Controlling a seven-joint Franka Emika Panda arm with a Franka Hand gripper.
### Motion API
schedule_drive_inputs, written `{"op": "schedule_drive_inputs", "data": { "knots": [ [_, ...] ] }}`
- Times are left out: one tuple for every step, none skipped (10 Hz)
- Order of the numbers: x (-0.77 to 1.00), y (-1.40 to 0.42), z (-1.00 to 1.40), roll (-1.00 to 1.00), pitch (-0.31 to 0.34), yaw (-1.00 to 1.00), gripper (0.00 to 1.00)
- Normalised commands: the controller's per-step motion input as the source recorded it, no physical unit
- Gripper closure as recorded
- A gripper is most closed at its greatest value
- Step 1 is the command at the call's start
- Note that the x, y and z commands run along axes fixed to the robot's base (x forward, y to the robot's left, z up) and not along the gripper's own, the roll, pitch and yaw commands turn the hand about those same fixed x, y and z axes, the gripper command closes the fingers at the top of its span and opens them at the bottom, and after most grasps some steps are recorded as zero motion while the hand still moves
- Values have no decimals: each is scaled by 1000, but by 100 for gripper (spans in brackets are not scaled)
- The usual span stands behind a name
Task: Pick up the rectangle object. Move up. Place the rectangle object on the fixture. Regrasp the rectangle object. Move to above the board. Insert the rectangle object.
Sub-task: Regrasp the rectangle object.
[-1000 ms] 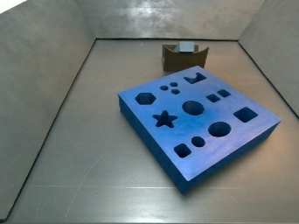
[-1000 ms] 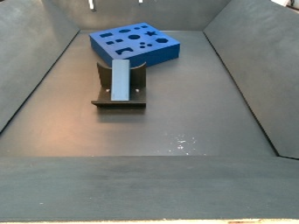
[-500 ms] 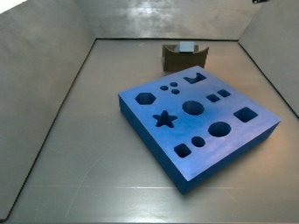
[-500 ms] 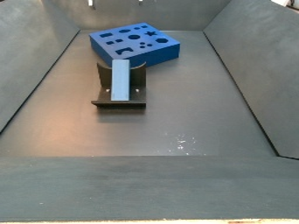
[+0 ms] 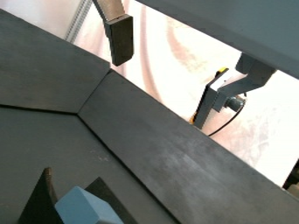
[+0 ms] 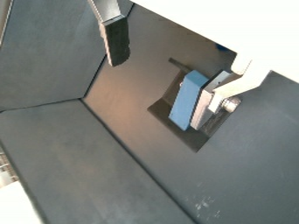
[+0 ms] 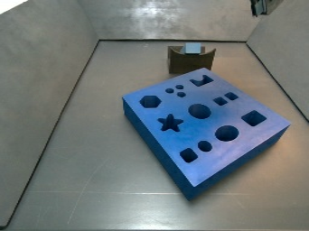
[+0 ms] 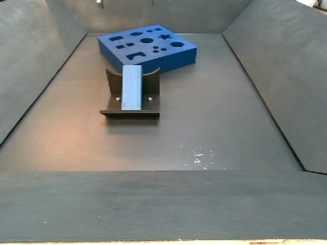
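I have the pincer point(image 6: 176, 68) high above the bin floor, fingers spread wide with nothing between them. In a wrist view one finger point(image 6: 115, 39) with its dark pad sits at the upper left of the frame and the other silver plate point(image 6: 237, 83) at the right; the same pair shows in the second wrist picture, pad finger point(image 5: 118, 39) at the top, plate point(image 5: 246, 79) at the right, pincer point(image 5: 181, 61) empty there too. In a side view only a small dark piece of the pincer point(image 7: 258, 7) peeks in at the upper right corner.

The rectangle object point(image 8: 132, 84) lies along the fixture point(image 8: 129, 112), in the upper middle part of that side view, a pale blue slab resting on the dark base. In a wrist view I see the rectangle object point(image 6: 186, 101) right of centre, sitting on the fixture point(image 6: 166, 112), well below the fingers and apart from them. In the second wrist picture only its corner point(image 5: 84, 207) shows at the lower left.

The board point(image 7: 207, 124) fills the middle of a side view, lying flat on the floor, with the fixture point(image 7: 189, 60) just behind it near the back wall. In the facing side view the board point(image 8: 147, 46) sits at the top, just beyond the fixture's far end.
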Motion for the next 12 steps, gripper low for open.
{"op": "schedule_drive_inputs", "data": {
  "knots": [
    [77,-36,-19,530,170,70,0],
    [78,-33,-17,441,173,87,0],
    [32,72,-1000,352,243,180,0],
    [37,72,-1000,317,211,204,0],
    [47,64,-1000,276,155,222,0],
    [54,59,-1000,245,114,226,0],
    [72,54,-1000,186,6,219,0],
    [79,50,-1000,171,-42,212,0],
    [89,44,-1000,154,-126,178,0],
    [96,43,-1000,140,-174,147,0],
    [103,41,-1000,120,-215,94,0],
    [108,38,-1000,114,-219,68,0]
  ]
}}
